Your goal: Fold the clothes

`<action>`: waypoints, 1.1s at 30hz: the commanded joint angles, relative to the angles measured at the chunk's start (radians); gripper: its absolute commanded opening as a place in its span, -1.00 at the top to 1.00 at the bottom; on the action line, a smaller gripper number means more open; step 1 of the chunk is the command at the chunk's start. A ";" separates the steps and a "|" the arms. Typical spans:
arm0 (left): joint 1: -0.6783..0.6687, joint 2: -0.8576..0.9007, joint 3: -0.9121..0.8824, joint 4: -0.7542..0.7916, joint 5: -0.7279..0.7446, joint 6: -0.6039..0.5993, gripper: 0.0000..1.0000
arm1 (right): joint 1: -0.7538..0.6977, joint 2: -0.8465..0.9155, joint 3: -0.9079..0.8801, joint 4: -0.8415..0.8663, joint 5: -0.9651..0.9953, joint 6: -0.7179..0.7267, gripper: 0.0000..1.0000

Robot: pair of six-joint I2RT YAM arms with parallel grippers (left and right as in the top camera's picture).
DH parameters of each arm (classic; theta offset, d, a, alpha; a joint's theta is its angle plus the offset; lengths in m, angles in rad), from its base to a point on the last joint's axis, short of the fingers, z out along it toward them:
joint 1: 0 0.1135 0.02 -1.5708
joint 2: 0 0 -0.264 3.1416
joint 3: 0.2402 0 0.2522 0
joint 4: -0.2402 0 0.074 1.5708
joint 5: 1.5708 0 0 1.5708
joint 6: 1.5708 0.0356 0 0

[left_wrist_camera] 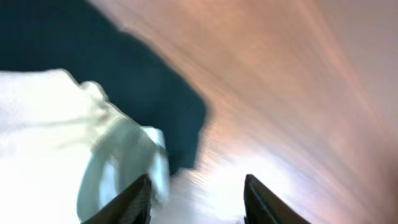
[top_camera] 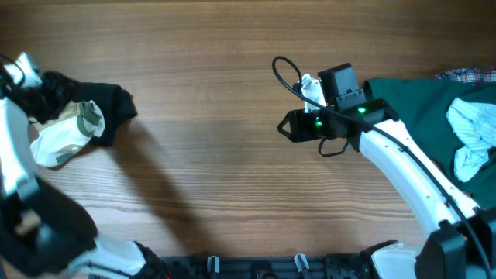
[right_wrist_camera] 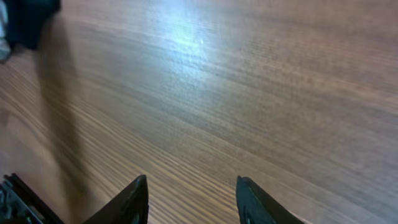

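Observation:
A small cream-white garment with an olive-green patch (top_camera: 66, 132) lies at the far left on a black garment (top_camera: 112, 105). In the blurred left wrist view the cream garment (left_wrist_camera: 43, 143) sits left of the jaws, over the dark garment (left_wrist_camera: 124, 68). My left gripper (left_wrist_camera: 198, 190) is open and empty, its left finger close to the cream fabric; in the overhead view it is visible at the left edge. My right gripper (top_camera: 285, 126) (right_wrist_camera: 191, 190) is open and empty over bare wood at the table's middle.
A pile lies at the right edge: a dark green garment (top_camera: 411, 105), a pale blue striped one (top_camera: 474, 132) on it, and a plaid one (top_camera: 469, 75) behind. The wooden table (top_camera: 217, 170) spreads between the two piles.

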 commanded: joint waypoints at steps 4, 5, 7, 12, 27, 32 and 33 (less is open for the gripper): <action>-0.182 -0.420 0.043 -0.174 0.031 0.114 -0.01 | 0.003 -0.224 0.090 0.050 0.080 -0.037 0.01; -0.240 -0.473 0.043 -0.200 0.018 0.132 -0.01 | 0.003 -0.258 0.101 0.058 0.099 -0.036 -0.01; -0.353 -0.557 0.043 -0.259 -0.084 0.141 -0.02 | 0.003 -0.350 0.116 0.089 0.138 -0.027 -0.11; -0.652 -0.688 0.041 -0.374 -0.398 0.112 -0.99 | 0.003 -0.525 0.116 0.115 0.218 -0.006 -0.99; -0.735 -0.659 0.041 -0.398 -0.443 0.077 -0.99 | 0.003 -0.469 0.116 0.094 0.113 0.131 -0.99; -0.735 -0.659 0.041 -0.398 -0.443 0.077 -0.99 | -0.013 -0.502 0.116 0.100 0.195 0.148 -0.98; -0.735 -0.659 0.041 -0.398 -0.443 0.077 -1.00 | -0.025 -0.522 0.116 0.116 0.235 0.141 -0.99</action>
